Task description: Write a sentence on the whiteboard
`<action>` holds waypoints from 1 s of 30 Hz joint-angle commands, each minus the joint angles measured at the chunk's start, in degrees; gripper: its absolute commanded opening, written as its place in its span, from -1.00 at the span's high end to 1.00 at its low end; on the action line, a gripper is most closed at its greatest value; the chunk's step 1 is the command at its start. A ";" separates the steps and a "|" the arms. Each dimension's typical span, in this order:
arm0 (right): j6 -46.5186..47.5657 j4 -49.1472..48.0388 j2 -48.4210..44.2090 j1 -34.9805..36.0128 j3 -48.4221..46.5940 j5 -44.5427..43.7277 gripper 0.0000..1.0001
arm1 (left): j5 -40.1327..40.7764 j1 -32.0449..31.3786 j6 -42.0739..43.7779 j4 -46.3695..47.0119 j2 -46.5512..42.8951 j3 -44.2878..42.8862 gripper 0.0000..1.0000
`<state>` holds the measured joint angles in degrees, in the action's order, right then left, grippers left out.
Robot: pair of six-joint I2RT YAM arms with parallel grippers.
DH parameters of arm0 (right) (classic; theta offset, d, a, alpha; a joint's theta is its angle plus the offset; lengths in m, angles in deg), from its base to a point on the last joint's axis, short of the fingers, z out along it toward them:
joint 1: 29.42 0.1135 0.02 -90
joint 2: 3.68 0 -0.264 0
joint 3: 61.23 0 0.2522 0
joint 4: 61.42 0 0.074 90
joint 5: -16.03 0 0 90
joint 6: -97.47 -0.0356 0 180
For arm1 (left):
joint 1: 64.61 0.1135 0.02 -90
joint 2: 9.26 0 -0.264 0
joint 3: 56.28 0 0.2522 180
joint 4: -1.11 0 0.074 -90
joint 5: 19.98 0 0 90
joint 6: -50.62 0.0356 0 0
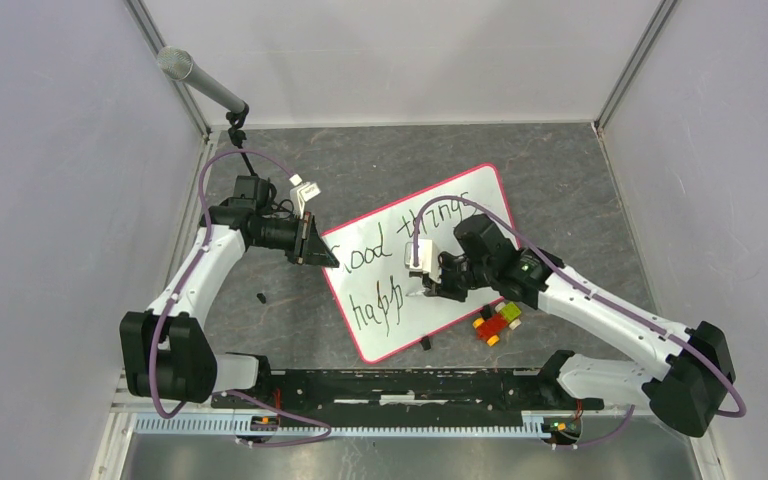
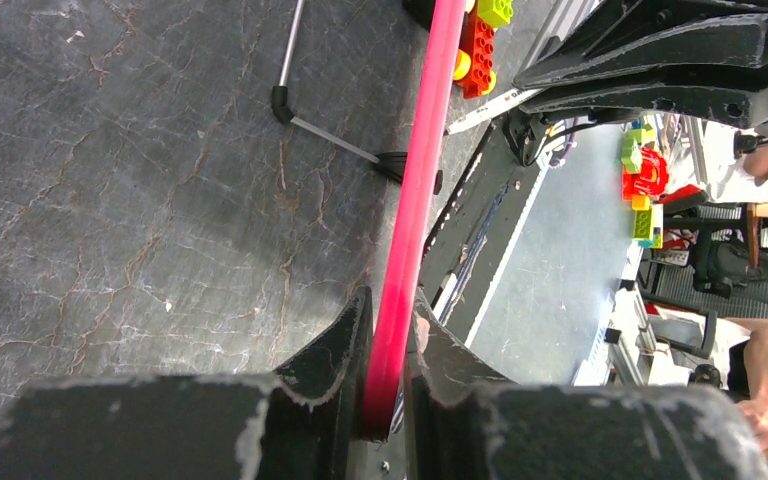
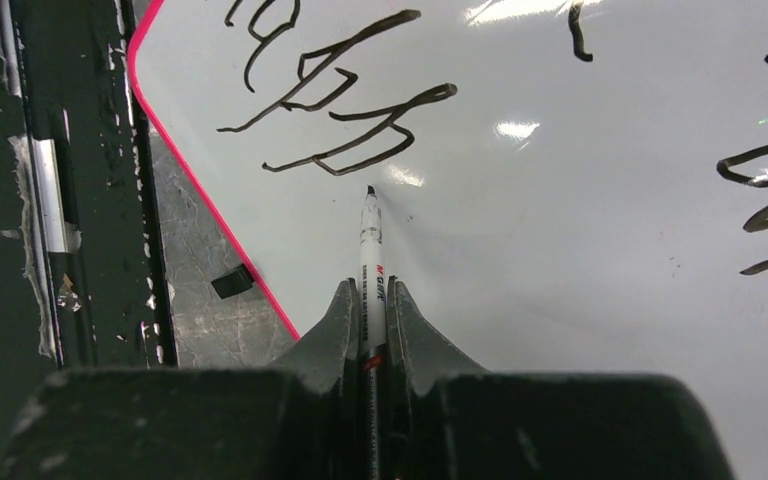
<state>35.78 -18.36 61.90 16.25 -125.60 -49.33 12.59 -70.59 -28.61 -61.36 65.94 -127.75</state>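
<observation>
The whiteboard [image 1: 430,255] lies tilted on the dark table, white with a red-pink rim. The sentence [image 1: 400,250] reads "Good things" on one line, with "happ" [image 3: 350,110] below it. My right gripper [image 3: 371,290] is shut on a white marker [image 3: 370,240]. The marker's black tip sits at or just above the board, right after the last letter. At the board's left corner, my left gripper [image 2: 388,310] is shut on the red rim [image 2: 420,170], seen edge-on. In the top view the left gripper [image 1: 312,245] is at that corner and the right gripper [image 1: 428,283] is over the board's middle.
A microphone [image 1: 200,82] on a stand leans in at the back left. Toy bricks [image 1: 497,322] lie off the board's right edge. A small black piece [image 1: 261,297] lies left of the board and another [image 1: 427,344] by its near edge. The black base rail [image 1: 400,385] runs along the front.
</observation>
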 commanded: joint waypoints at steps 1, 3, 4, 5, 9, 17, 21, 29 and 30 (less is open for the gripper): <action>-0.21 -2.47 -0.92 0.17 0.60 -2.65 1.00 | 7.40 -1.08 3.20 1.69 0.99 -0.95 0.95; -0.12 -2.82 -0.59 0.21 0.85 -3.22 1.00 | 7.50 -1.06 3.24 1.69 1.01 -0.91 0.95; -0.04 -2.92 -0.38 0.22 0.95 -3.56 1.00 | 7.55 -1.05 3.29 1.65 1.01 -0.92 0.95; 0.15 -3.02 -0.24 0.18 1.02 -3.97 1.00 | 7.59 -1.06 3.23 1.67 0.95 -0.95 0.95; 0.86 -2.62 -0.49 0.14 0.63 -6.23 1.00 | 7.59 -1.09 3.29 1.69 0.95 -0.87 0.95; 2.50 -0.38 -1.16 -0.52 -2.31 -8.84 1.00 | 7.51 -1.05 3.37 1.68 1.19 -0.91 0.95; 2.44 -0.86 -0.72 -0.62 -3.43 -9.04 1.00 | 7.42 -1.08 3.38 1.69 1.18 -1.00 0.95; 1.40 -1.42 0.99 -0.34 -4.09 -5.77 1.00 | 7.50 -1.10 3.54 1.69 1.19 -0.99 0.95; 1.19 -1.57 1.15 -0.14 -3.85 -5.48 1.00 | 7.39 -1.06 3.52 1.69 1.23 -0.92 0.95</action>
<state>37.29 -17.62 61.95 15.95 -127.63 -55.73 12.79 -70.59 -28.61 -61.43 66.13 -127.84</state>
